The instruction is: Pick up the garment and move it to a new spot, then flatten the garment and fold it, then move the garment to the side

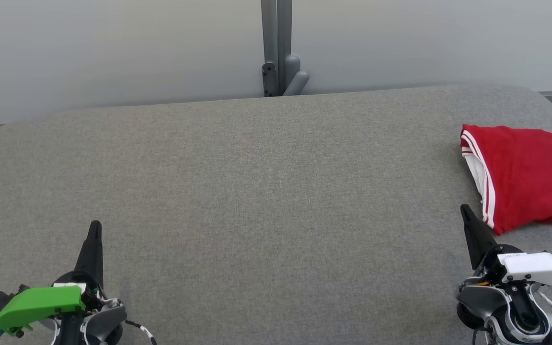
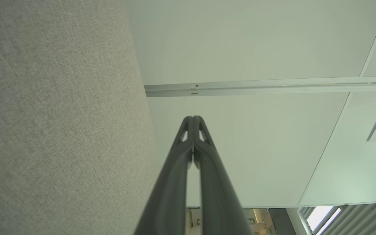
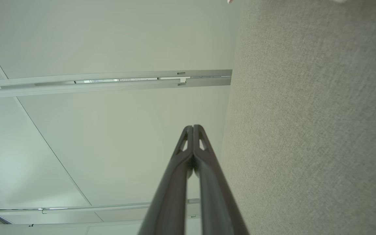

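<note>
Head view showed my left jaws at the lower left, closed tip to tip, holding nothing, low over the grey surface (image 1: 266,191). The left wrist view agreed: both fingers (image 2: 175,182) were pressed together along their length. At the lower right my right jaws were likewise together and empty, their tip just beside the near corner of the garment (image 1: 530,177). That red garment, white-striped along one edge, lay folded at the surface's right end, partly cut off by the frame. I judged it light, soft and limp, sure to sag and trail once lifted. The striped edge nearest my right jaws looked the firmest place to pinch.
</note>
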`<state>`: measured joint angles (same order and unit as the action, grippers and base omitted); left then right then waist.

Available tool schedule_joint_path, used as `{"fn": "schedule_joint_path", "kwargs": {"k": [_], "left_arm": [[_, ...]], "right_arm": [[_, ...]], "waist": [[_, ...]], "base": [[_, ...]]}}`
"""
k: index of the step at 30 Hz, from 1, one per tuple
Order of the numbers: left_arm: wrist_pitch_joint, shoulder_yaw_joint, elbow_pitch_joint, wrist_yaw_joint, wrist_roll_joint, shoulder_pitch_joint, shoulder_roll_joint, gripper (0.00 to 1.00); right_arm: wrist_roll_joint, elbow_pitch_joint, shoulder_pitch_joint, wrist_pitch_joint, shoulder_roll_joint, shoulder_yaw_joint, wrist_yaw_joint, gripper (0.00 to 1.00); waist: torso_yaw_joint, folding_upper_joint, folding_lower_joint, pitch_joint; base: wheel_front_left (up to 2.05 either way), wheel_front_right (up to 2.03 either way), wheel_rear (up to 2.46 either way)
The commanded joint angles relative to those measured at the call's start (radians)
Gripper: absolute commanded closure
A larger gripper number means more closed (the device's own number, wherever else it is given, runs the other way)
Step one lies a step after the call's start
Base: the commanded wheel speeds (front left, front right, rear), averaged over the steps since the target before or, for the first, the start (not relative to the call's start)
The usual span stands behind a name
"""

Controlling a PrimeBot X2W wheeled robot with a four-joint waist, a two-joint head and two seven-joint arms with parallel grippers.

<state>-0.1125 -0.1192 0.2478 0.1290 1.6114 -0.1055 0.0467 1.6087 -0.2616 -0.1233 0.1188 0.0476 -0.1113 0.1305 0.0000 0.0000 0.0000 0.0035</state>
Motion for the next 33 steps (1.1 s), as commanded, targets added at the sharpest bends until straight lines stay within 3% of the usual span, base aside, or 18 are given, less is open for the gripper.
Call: {"fn": "schedule_joint_path", "kwargs": {"k": [1,33], "left_arm": [[0.0,-0.001,-0.003,0.004,0.002,-0.011,0.007,1.0],[0.0,-0.001,-0.003,0.004,0.002,-0.011,0.007,1.0]], "right_arm": [[0.006,0.005,-0.002,0.001,0.005,-0.001,0.0,1.0],[0.006,0.005,-0.002,0.001,0.005,-0.001,0.0,1.0]], "waist": [[0.0,0.0,0.0,0.0],[0.0,0.0,0.0,0.0]], "base": [[0.0,0.0,0.0],[0.0,0.0,0.0]]}}
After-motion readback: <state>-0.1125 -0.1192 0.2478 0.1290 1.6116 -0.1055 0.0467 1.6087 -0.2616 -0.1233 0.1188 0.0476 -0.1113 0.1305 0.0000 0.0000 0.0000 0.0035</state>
